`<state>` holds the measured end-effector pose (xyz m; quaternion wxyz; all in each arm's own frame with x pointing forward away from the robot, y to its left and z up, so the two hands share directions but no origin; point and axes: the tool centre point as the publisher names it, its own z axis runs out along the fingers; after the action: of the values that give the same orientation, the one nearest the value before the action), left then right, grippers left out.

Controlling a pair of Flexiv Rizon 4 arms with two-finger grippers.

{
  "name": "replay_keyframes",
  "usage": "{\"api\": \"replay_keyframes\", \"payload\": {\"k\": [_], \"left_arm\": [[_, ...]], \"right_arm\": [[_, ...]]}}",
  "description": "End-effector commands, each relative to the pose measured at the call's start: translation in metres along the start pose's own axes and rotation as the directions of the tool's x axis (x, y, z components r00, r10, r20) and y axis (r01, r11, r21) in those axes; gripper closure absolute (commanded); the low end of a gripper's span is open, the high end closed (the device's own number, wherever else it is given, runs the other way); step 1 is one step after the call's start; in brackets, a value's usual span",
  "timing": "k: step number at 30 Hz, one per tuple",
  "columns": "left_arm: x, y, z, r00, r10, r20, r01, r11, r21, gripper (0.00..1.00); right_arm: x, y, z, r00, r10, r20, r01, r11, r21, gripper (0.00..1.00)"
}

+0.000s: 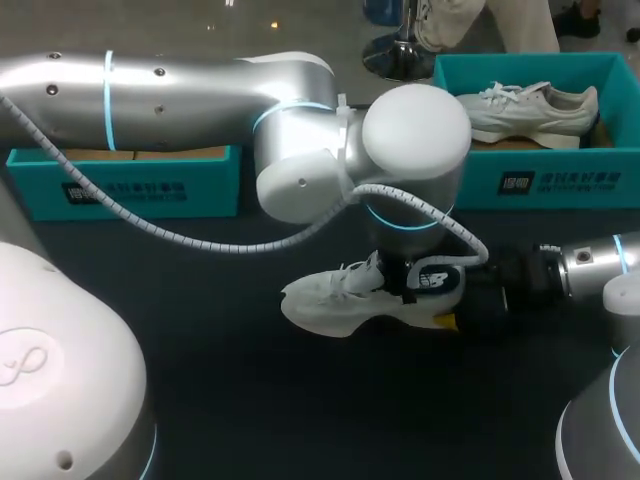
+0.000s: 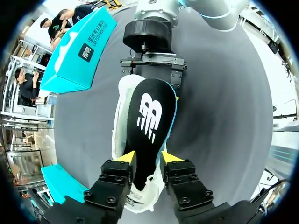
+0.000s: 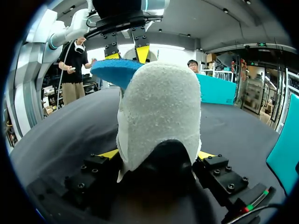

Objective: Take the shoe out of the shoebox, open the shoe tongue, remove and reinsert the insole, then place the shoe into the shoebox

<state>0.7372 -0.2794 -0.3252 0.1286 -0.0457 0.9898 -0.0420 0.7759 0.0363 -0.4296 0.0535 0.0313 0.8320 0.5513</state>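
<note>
A dark, matte desk (image 1: 250, 420) spreads wide below, with everything gathered along its far edge and its middle. The left arm (image 1: 180, 95), a heavy silver tube with glowing blue rings, comes in from the left side and reaches past the middle, its wrist hanging over the centre of the desk. The right arm (image 1: 590, 265) comes in low from the right edge, lying nearly level with the surface.

Two teal shoeboxes stand along the far edge. The left shoebox (image 1: 130, 185) shows a brown cardboard floor. The right shoebox (image 1: 560, 185) holds a second pale shoe (image 1: 530, 110) lying on its side.

The white shoe (image 1: 335, 300) stands on its sole at the middle of the desk, outside both boxes. Its long axis runs across the desk, toe toward the left and heel toward the right arm. The right jaws are clamped on the heel from both sides, their yellow fingertips (image 3: 110, 153) pressed against the white heel cup.

The insole (image 2: 149, 116), black on top and blue beneath, lies lengthwise along the shoe's opening and rises above the collar. The left jaws pinch it, one yellow fingertip (image 2: 126, 157) at each edge of its forward end.
</note>
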Motion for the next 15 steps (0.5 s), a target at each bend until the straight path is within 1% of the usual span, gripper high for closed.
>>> {"api": "replay_keyframes", "payload": {"k": [1,5,7,9,13,15], "left_arm": [[0.004,-0.012,-0.001,1.0,0.002,0.009,-0.002,1.0,-0.001,0.31],[0.01,-0.018,-0.01,0.999,0.015,0.037,-0.016,1.0,0.018,0.24],[0.014,-0.019,-0.012,0.998,0.018,0.054,-0.019,1.0,0.019,0.25],[0.017,-0.02,-0.014,0.997,0.026,0.07,-0.027,0.999,0.02,0.24],[0.022,-0.021,-0.011,0.995,0.021,0.094,-0.023,1.0,0.016,0.24],[0.022,-0.021,-0.008,0.995,0.011,0.104,-0.013,1.0,0.011,0.25]], "right_arm": [[0.0,-0.001,0.001,1.0,0.0,0.001,0.0,1.0,0.003,1.0],[0.0,-0.001,0.001,1.0,0.0,0.001,0.0,1.0,0.003,1.0],[0.0,-0.001,0.001,1.0,0.0,0.001,0.0,1.0,0.003,1.0],[0.0,-0.001,0.001,1.0,0.0,0.001,0.0,1.0,0.003,1.0],[0.0,-0.001,0.001,1.0,0.0,0.001,0.0,1.0,0.003,1.0],[0.0,-0.001,0.001,1.0,0.0,0.001,0.0,1.0,0.003,1.0]]}}
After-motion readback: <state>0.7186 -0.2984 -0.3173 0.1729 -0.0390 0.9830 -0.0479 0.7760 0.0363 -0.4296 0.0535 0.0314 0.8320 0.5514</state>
